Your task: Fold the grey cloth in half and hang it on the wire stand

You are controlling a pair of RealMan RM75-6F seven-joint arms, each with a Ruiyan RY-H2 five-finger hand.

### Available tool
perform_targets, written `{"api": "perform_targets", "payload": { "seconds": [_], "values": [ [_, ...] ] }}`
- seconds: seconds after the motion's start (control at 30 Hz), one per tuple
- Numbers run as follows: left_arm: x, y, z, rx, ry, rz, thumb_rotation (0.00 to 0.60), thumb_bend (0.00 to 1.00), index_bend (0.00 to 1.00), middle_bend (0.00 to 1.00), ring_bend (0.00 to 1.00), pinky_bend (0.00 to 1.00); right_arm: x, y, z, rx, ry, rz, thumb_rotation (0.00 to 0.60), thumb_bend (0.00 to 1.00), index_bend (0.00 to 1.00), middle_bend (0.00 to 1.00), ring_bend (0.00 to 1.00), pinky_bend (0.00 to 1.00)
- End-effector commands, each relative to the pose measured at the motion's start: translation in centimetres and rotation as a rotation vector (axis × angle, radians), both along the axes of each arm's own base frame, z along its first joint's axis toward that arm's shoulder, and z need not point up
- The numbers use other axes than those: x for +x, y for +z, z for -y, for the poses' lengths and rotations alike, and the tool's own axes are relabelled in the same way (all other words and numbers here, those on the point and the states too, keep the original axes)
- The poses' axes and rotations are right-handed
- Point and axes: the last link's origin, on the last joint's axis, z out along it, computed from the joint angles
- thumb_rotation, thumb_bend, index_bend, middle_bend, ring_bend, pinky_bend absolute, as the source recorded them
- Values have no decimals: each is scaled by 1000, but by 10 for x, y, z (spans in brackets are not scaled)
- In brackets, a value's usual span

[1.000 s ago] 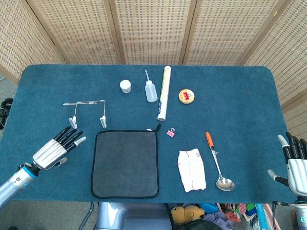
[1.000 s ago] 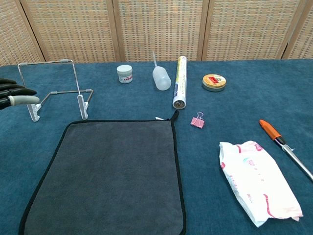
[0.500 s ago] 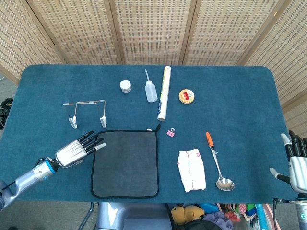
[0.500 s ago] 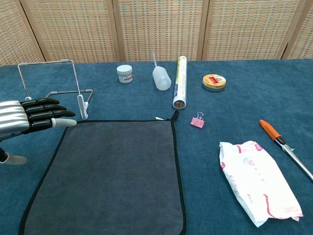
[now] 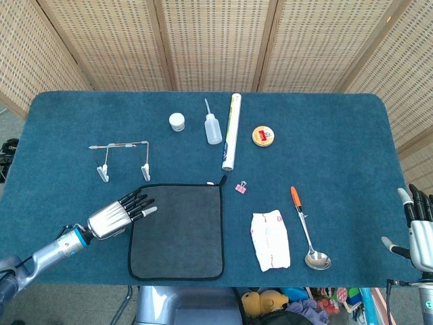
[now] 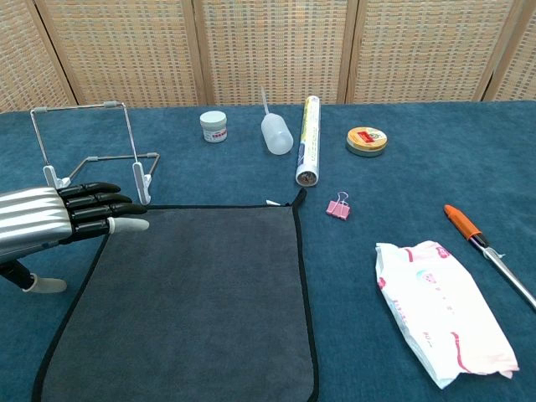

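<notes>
A grey cloth [image 5: 177, 230] with a black edge lies flat and unfolded at the near middle of the blue table [image 5: 338, 149]. Its longer sides run near to far, and a small loop at its far right corner points away. The wire stand [image 5: 122, 157] sits upright just beyond the cloth's far left corner, its top bar running left to right. The left hand [image 5: 118, 215] is at the cloth's left edge, flat, fingers straight and close together, pointing right over the cloth's far left corner and holding nothing. The right hand [image 5: 419, 230] is held above the near right edge of the table, well apart from the cloth, fingers spread, holding nothing.
</notes>
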Motion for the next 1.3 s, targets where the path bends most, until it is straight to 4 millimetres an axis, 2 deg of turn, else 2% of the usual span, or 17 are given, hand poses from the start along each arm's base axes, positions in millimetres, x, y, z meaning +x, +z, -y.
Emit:
{"api": "perform_targets", "payload": {
  "seconds": [0.03,0.47,1.3],
  "values": [
    [2,-2,0,-1,-6,1,600,210,0,0,0,0,0,0,0,2,0,0,600,0,0,0,0,0],
    [14,-18,2,-22,-34,4,600,249,1,0,0,0,-1,2,-1,0,-3,9,600,0,0,0,0,0],
    [31,-17,2,-23,-105,-12,600,367,129,0,0,0,0,5,-5,3,1,22,600,0,0,0,0,0]
  ]
}}
